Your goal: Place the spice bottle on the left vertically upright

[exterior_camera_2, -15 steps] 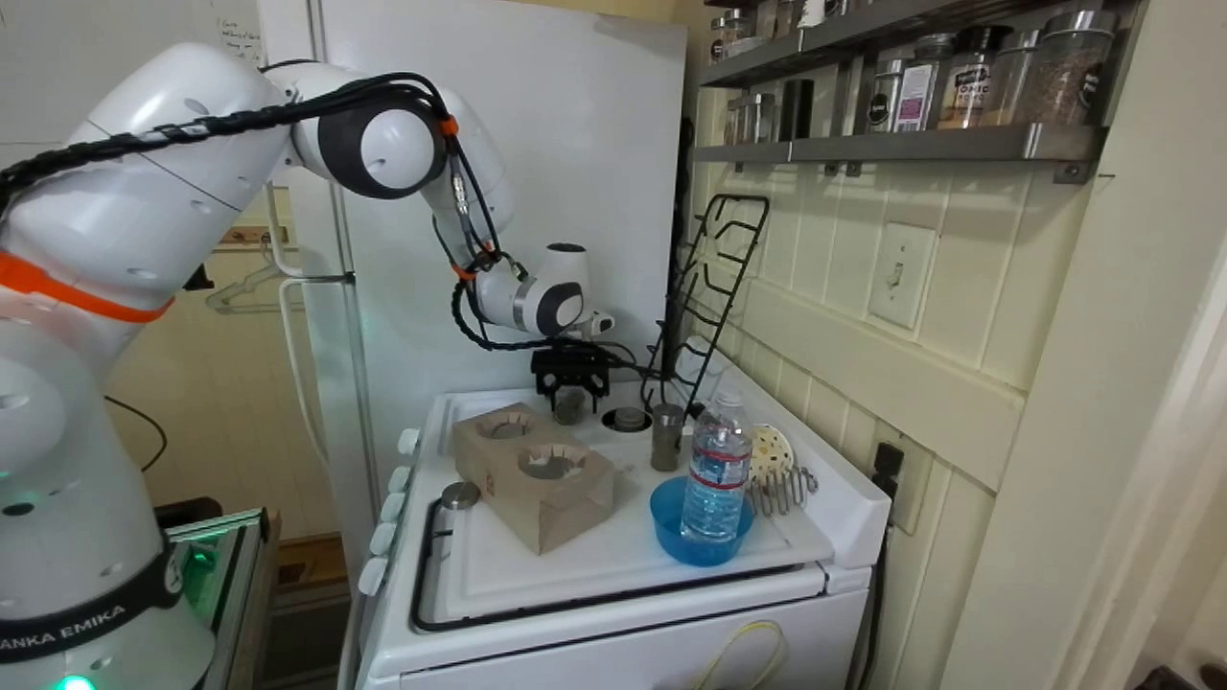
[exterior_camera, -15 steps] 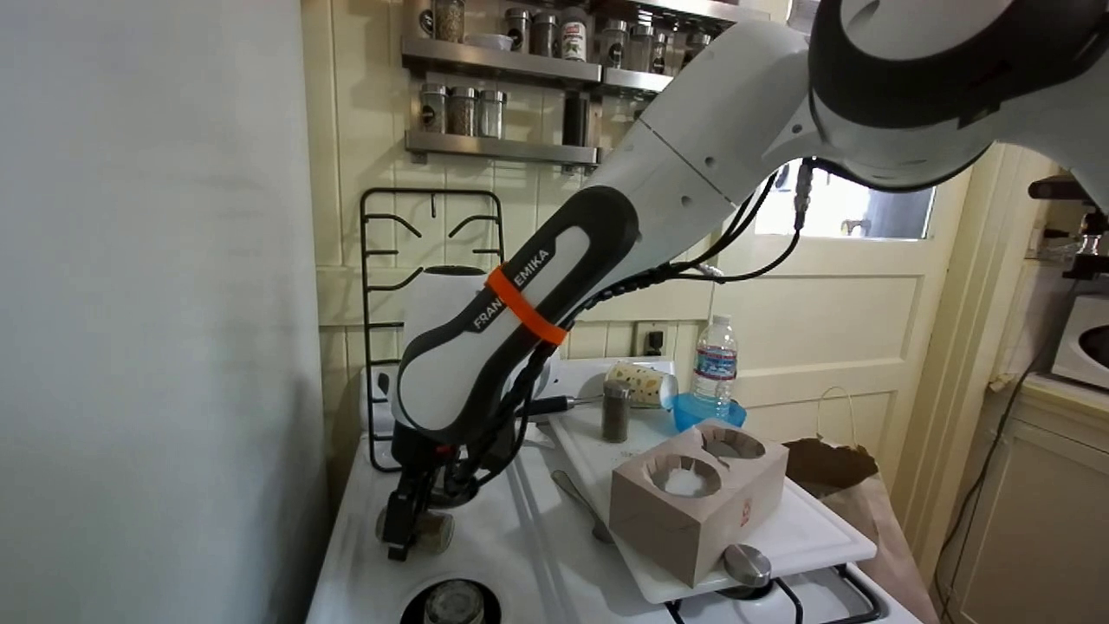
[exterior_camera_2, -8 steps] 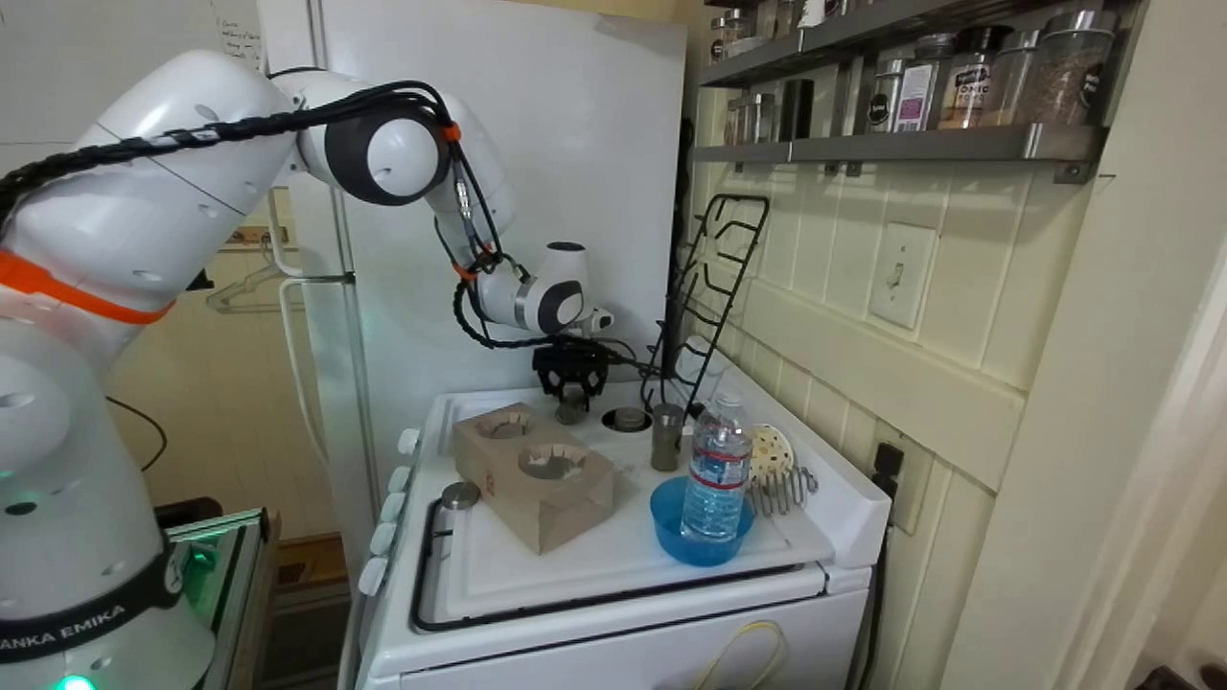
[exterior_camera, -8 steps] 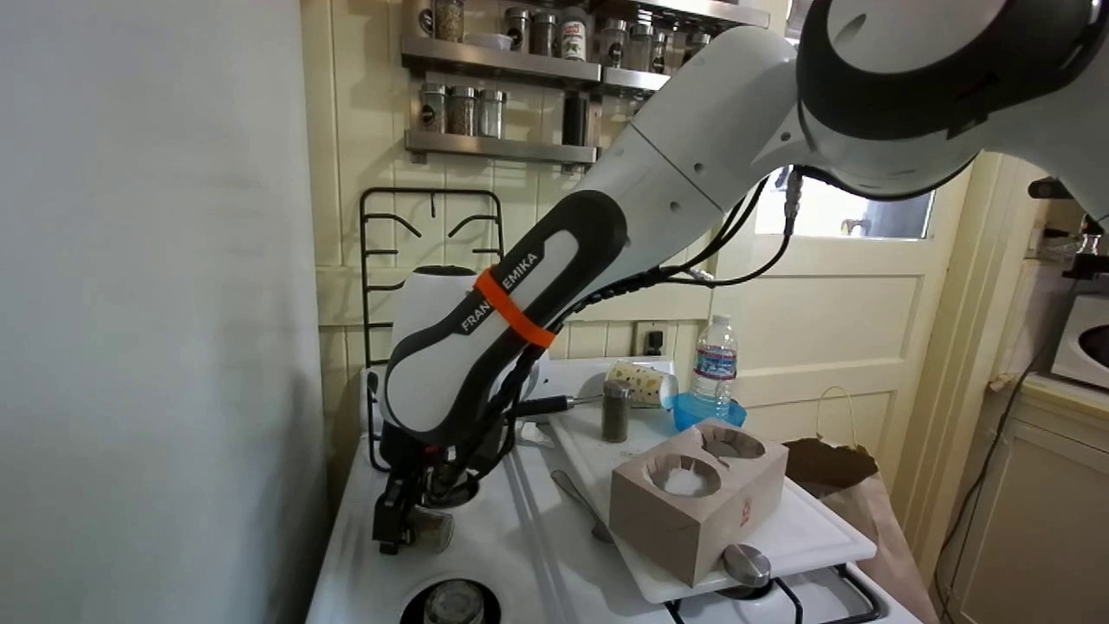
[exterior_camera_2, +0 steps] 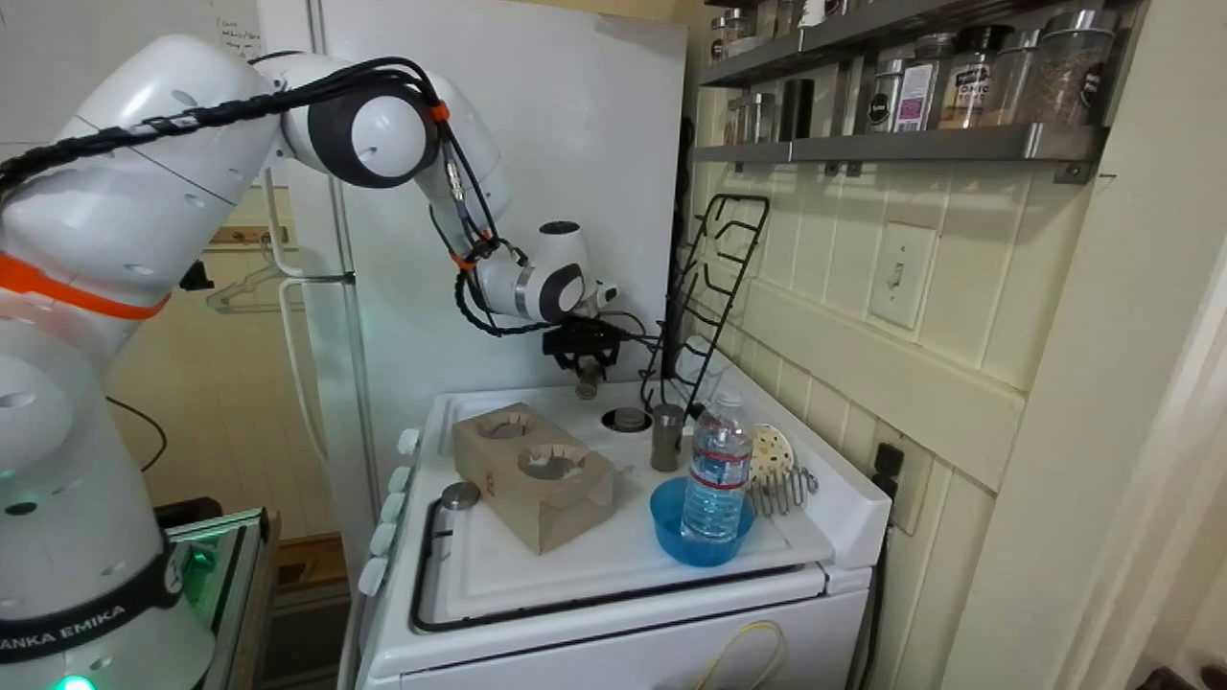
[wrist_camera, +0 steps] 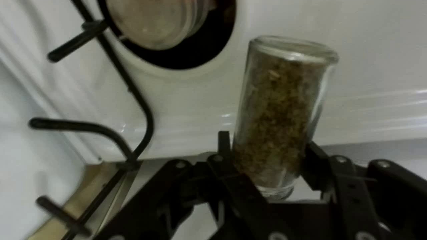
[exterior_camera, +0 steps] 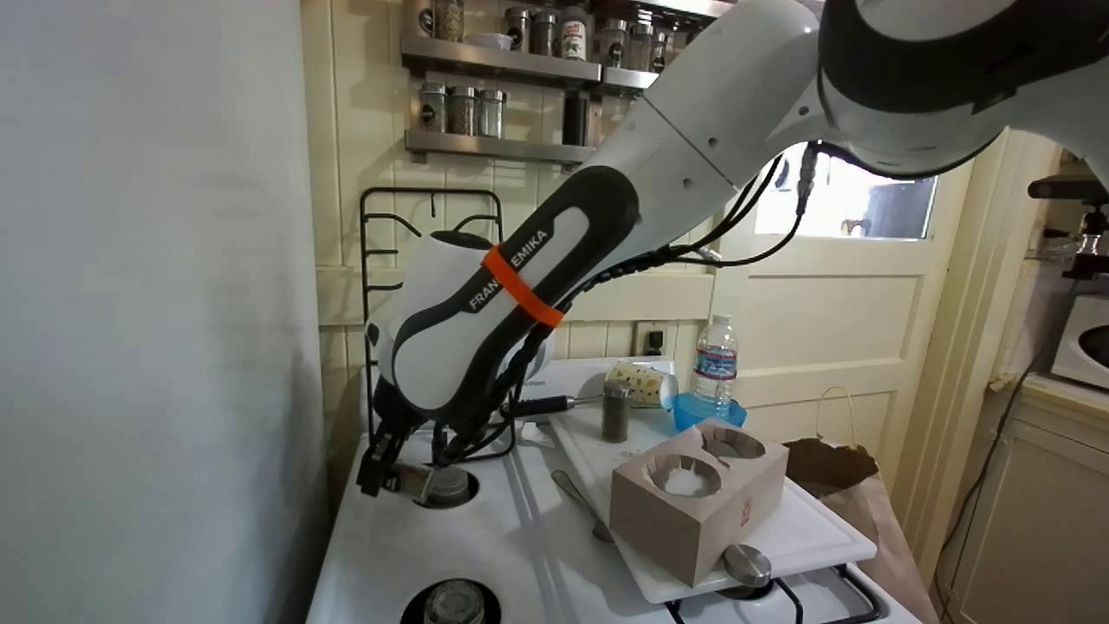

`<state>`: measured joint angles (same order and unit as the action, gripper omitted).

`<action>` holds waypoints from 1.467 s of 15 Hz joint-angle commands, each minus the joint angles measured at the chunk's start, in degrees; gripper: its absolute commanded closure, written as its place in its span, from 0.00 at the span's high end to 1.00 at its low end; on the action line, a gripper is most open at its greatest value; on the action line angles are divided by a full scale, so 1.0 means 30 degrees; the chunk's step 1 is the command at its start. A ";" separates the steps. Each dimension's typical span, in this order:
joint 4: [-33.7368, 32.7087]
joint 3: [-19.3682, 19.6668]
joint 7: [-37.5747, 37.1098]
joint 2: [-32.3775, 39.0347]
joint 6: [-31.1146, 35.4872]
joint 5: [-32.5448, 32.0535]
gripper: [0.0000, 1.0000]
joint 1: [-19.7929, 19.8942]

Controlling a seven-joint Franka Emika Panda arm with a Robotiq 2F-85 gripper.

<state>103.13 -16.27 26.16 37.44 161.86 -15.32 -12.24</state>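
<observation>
The jaws pinch the spice bottle [wrist_camera: 277,113] from both sides, and it hangs tilted over the rear of the bench [exterior_camera: 502,555], near the burner [exterior_camera: 448,488], apparently clear of the surface. The likeliest trouble is slipping: the glass is smooth and round, and the wrist view shows it gripped towards one end, with a long stretch jutting free, so a knock there could lever it round in the grip. Lowered at this slant, it would probably meet the bench on an edge, then topple or roll once let go. Lowered right here, it could catch on the burner instead of finding flat support. The black grate [wrist_camera: 135,93] leans near, and a careless turn of the arm [exterior_camera: 598,225] might clip it. I cannot tell which way up the bottle is held, so ending wrong end down is possible too. Against a second ago, the jaws are closed on the bottle rather than spread either side of it, and it is off the bench rather than lying there, higher and farther back, overlapping the burner in an exterior view.
</observation>
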 commanded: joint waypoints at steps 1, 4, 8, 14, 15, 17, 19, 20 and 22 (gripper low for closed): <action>0.2676 -0.1070 0.0049 -0.1459 0.4548 0.0629 0.24 0.1560; 0.3896 -0.2170 -0.0189 -0.1762 0.6704 0.0870 0.24 0.2833; 0.5012 -0.3271 -0.0622 -0.1932 0.7669 0.0778 0.24 0.4055; 0.4986 -0.6896 0.1181 0.0640 0.9938 -0.1183 0.24 0.7517; 0.4930 -0.7178 0.1331 0.1043 0.9908 -0.1426 0.24 0.7923; 0.4839 -0.7528 0.1919 0.1884 1.0099 -0.2131 0.24 0.8641; 0.4618 -0.8360 0.2774 0.3281 1.0519 -0.3311 0.24 0.9818; 0.4565 -0.8671 0.3168 0.3817 1.0641 -0.3965 0.24 1.0282; 0.4488 -0.9294 0.3765 0.4840 1.0787 -0.5062 0.24 1.1179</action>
<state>117.56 -40.09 33.69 45.99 192.10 -25.71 16.66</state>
